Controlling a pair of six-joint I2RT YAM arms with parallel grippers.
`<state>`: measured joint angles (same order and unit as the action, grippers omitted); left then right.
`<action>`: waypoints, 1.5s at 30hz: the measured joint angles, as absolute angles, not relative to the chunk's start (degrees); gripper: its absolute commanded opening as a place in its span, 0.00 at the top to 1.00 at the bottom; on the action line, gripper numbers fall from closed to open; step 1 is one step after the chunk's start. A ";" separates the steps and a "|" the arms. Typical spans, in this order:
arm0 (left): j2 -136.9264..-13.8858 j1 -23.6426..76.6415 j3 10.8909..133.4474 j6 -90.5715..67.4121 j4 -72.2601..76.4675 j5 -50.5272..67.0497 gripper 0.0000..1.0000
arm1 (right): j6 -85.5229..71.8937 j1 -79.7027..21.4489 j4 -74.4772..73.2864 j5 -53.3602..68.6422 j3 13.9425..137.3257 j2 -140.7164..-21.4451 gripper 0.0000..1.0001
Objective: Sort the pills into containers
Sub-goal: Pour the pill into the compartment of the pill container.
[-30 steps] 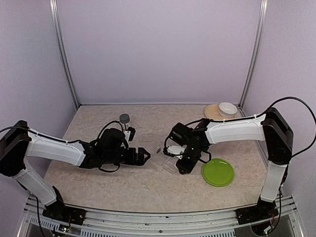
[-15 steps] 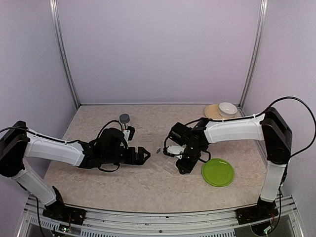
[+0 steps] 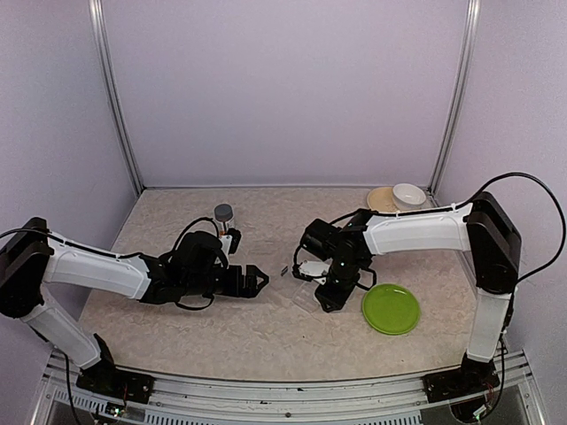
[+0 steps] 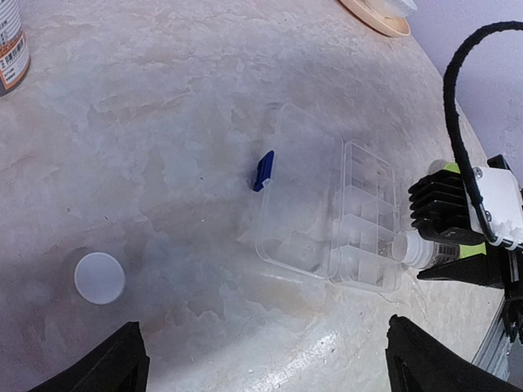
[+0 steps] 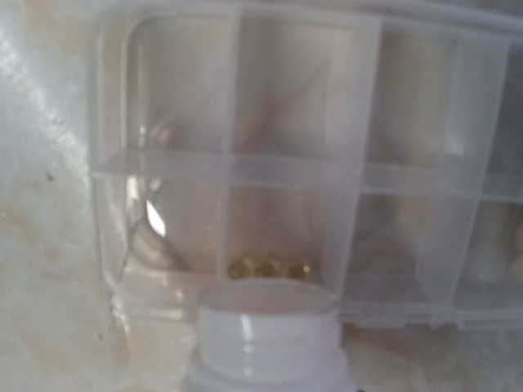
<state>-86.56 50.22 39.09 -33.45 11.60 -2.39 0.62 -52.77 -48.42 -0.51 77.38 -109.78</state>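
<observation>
Bare table lies open between the left gripper and the pill box. Only a small blue piece just beside the box's lid and a white cap break it. At the box's right side, the right gripper and its white bottle block the way, with the green plate near behind them.

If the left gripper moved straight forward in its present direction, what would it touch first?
The left gripper would probably meet the open lid of the clear pill box first; depth is unclear.
</observation>
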 measured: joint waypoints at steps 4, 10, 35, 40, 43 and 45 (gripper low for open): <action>-86.48 50.17 38.81 -33.47 11.68 -2.39 0.01 | 0.62 -52.77 -49.43 -0.62 78.00 -110.06 0.75; -86.08 50.15 38.79 -33.47 12.03 -2.39 0.01 | 0.62 -52.77 -50.41 -0.95 79.02 -110.67 0.75; -85.65 49.52 38.76 -33.47 12.01 -2.35 0.01 | 0.60 -52.77 -46.26 -1.15 77.47 -110.21 0.77; -85.65 49.52 38.76 -33.47 12.01 -2.35 0.01 | 0.54 -52.80 -43.66 -1.30 75.90 -109.40 0.78; -85.65 49.52 38.76 -33.47 12.01 -2.35 0.01 | 0.38 -52.80 -41.80 -1.39 74.67 -108.77 0.78; -85.65 49.52 38.76 -33.47 12.01 -2.35 0.01 | 0.34 -52.80 -40.56 -1.52 73.69 -108.12 0.78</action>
<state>-85.65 49.52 38.76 -33.47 12.01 -2.35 0.34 -52.80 -40.56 -1.52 73.69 -108.12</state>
